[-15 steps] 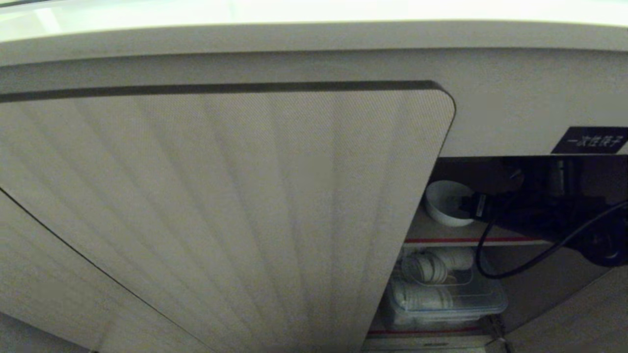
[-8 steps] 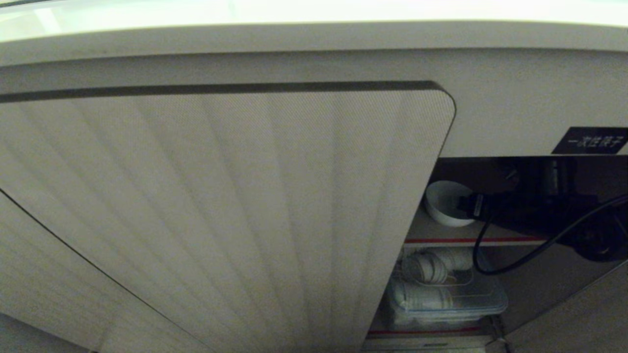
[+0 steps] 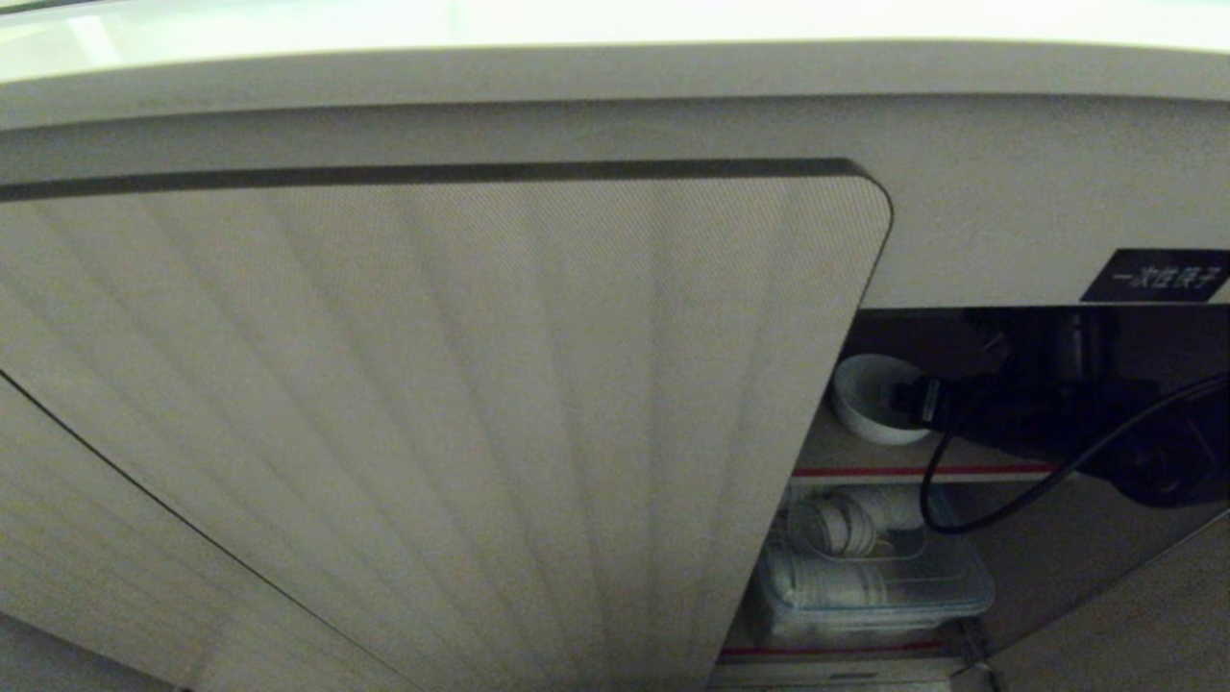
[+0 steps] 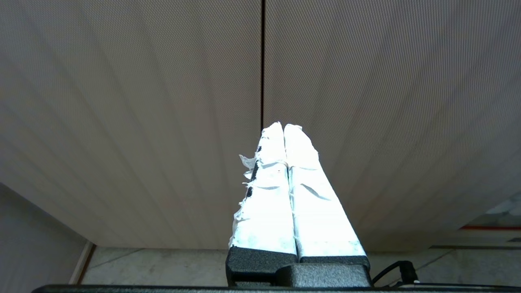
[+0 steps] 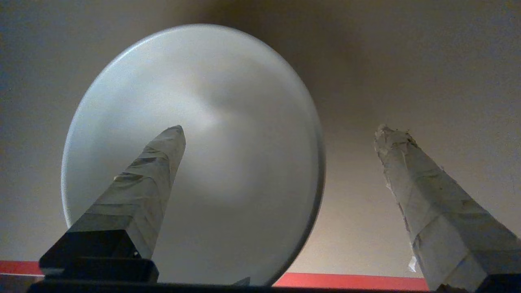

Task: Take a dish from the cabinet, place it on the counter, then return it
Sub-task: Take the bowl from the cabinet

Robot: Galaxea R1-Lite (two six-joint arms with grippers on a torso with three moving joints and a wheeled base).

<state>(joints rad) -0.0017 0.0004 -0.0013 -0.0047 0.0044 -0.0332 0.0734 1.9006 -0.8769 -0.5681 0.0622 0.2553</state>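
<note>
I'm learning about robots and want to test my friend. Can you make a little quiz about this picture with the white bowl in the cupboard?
1. True or false: the right end effector is open, with one finger over the dish.
2. Where does the dish sit?
A. on the counter
B. on the cabinet's upper, red-edged shelf
C. in the clear tub below
3. Fill in: the left end effector is ____ and faces the ribbed doors.

Key: 1 true; 2 B; 3 shut.
</note>
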